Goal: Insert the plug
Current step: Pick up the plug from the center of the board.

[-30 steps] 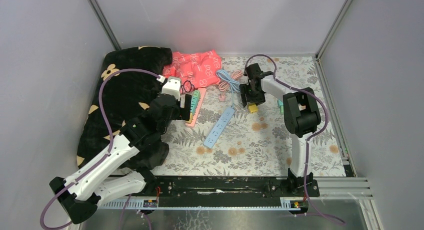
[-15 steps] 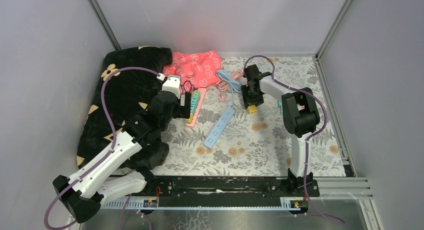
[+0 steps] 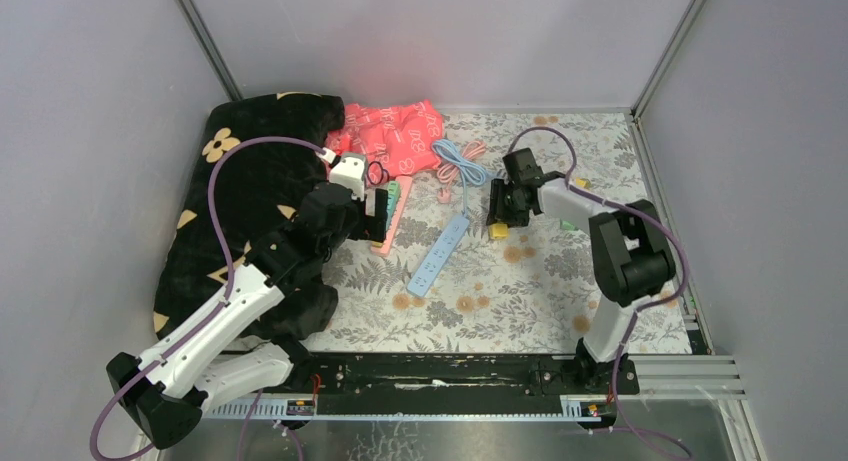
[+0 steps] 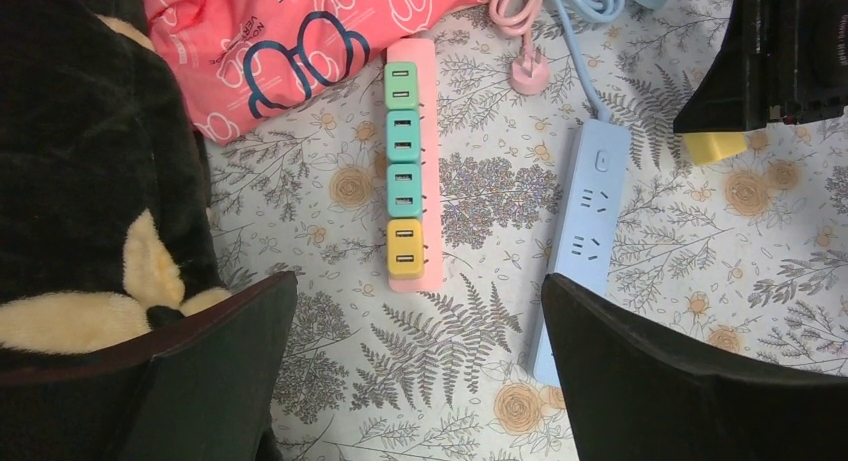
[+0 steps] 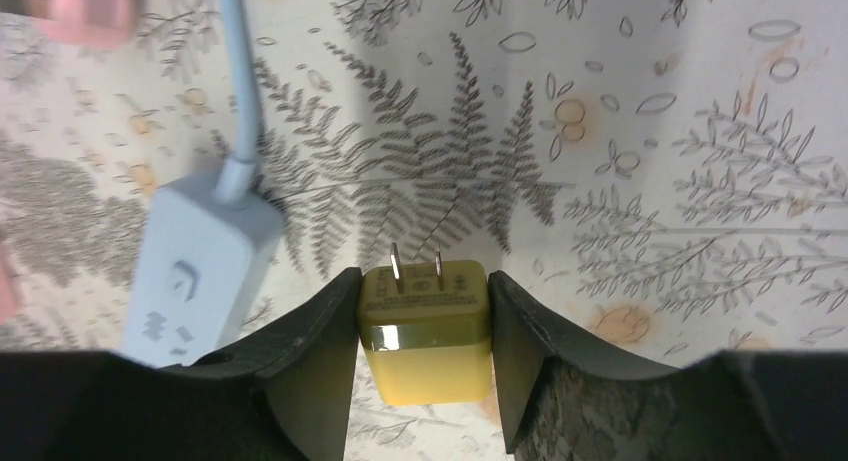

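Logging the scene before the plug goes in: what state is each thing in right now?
Yellow plug: gripped, prongs bare, not inserted.
Right pincer: shut on the yellow plug.
Left pincer: open, holding nothing.
Blue power strip: flat on the table, visible sockets empty.
Pink power strip: four adapters plugged in.
Pink cord plug: loose on the table, unplugged.
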`<state>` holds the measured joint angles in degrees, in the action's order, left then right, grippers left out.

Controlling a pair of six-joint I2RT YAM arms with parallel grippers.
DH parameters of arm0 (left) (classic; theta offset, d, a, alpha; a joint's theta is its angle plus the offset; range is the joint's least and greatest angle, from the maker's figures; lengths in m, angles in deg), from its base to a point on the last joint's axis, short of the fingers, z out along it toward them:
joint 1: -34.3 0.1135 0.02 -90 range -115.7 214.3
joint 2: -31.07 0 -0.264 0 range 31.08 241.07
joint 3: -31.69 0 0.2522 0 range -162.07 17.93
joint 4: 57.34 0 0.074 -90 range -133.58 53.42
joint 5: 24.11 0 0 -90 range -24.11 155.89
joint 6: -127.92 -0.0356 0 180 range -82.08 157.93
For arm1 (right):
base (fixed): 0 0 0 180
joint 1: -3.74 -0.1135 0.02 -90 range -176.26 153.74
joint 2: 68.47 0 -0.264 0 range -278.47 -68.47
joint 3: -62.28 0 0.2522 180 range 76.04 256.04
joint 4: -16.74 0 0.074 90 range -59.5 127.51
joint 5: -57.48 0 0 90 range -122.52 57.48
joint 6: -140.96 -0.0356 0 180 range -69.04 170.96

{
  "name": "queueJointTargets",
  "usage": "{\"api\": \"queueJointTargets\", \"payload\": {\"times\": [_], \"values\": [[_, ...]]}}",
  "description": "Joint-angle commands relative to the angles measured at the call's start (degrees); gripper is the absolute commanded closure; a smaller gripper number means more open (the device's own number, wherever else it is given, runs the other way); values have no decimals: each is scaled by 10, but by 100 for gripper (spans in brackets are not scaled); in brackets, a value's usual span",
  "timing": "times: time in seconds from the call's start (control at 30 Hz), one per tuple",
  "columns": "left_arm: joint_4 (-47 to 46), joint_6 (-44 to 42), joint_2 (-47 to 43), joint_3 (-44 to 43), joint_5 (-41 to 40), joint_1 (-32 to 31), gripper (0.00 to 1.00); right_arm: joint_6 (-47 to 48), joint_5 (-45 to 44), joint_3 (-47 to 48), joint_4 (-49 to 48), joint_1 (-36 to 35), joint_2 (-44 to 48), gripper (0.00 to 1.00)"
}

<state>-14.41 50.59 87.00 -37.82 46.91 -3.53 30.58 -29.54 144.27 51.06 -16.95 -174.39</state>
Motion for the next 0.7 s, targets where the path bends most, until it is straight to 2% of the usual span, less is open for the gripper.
{"api": "queueJointTargets", "payload": {"times": [0.0,0.37,0.57,0.67], "values": [[-36,-7,1,-3,21,5,0,-93,41,-51,-111,-4,85,59],[-63,63,17,-4,112,-4,0,-278,87,-246,-322,-5,259,59],[-141,110,27,34,99,-69,0,-400,100,-340,-434,-6,326,60],[-180,134,40,49,90,-92,0,-441,91,-370,-460,-10,355,62]]}}
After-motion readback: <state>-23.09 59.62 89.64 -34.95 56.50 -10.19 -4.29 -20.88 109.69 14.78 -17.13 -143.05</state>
